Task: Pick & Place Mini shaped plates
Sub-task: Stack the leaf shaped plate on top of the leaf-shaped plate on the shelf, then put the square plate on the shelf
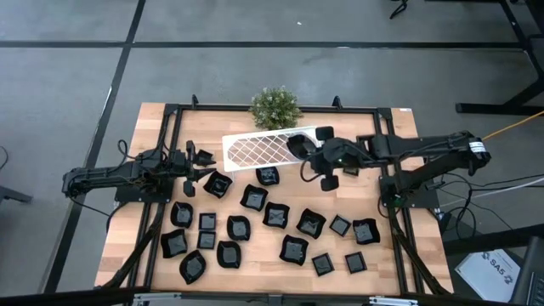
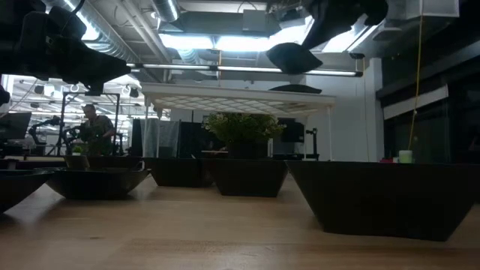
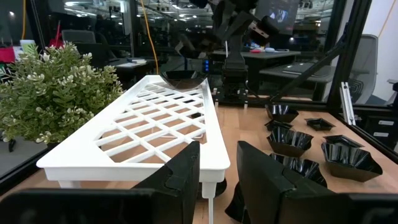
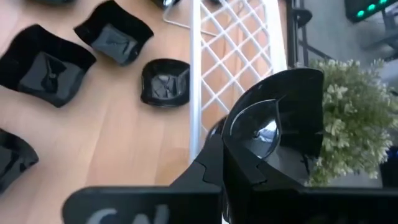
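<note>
High view: right gripper (image 1: 308, 150) clenched on a glossy black rounded mini plate (image 1: 299, 144) above the white lattice-patterned rectangular rack (image 1: 259, 150).
Another glossy black mini plate lies on the rack; the others lie scattered on the wooden table (image 1: 140, 127). Left gripper (image 1: 192, 170), fingers parted and holding nothing, waits beside the rack's end. Held plate's underside is hidden; a small green bushy plant (image 1: 274, 107) stands behind the rack.

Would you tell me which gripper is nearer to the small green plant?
Right. The right gripper, shut on a black dish, hangs over the white rack beside the plant; the left gripper sits beyond the rack's other end.
</note>
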{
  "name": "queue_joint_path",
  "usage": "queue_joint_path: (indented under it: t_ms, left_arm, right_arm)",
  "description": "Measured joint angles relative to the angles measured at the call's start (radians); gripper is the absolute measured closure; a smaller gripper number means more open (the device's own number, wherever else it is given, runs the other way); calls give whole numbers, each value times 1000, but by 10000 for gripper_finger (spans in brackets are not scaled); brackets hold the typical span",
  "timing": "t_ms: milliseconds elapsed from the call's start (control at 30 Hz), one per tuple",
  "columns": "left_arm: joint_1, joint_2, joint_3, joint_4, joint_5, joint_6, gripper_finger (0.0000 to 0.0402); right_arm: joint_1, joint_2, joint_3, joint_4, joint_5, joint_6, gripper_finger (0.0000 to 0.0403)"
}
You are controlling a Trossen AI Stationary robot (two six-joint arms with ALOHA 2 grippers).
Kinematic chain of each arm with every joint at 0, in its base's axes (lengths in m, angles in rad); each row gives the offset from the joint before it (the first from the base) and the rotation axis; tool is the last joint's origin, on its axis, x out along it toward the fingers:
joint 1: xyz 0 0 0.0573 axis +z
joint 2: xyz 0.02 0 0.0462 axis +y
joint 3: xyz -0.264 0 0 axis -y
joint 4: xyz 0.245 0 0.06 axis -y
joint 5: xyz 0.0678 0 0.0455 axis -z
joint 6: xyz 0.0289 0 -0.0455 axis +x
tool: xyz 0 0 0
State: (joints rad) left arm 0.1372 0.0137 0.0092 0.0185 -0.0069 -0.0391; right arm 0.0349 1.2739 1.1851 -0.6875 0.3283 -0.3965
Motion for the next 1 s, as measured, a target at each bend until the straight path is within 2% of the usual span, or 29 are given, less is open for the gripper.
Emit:
queue_joint_path:
  t_ms: [233, 400, 633, 1000]
  left_arm:
    - [0, 0, 0, 0, 0, 0, 302]
    - [0, 0, 0, 0, 0, 0, 302]
    - [0, 0, 0, 0, 0, 0, 302]
    - [0, 0, 0, 0, 0, 0, 302]
  right_arm:
    - [-34, 0, 0, -15, -83, -54, 403]
    - [-77, 0, 0, -65, -104, -57, 402]
    - [-127, 0, 0, -51, -199, -99, 398]
    - [-182, 0, 0, -39, -220, -106, 367]
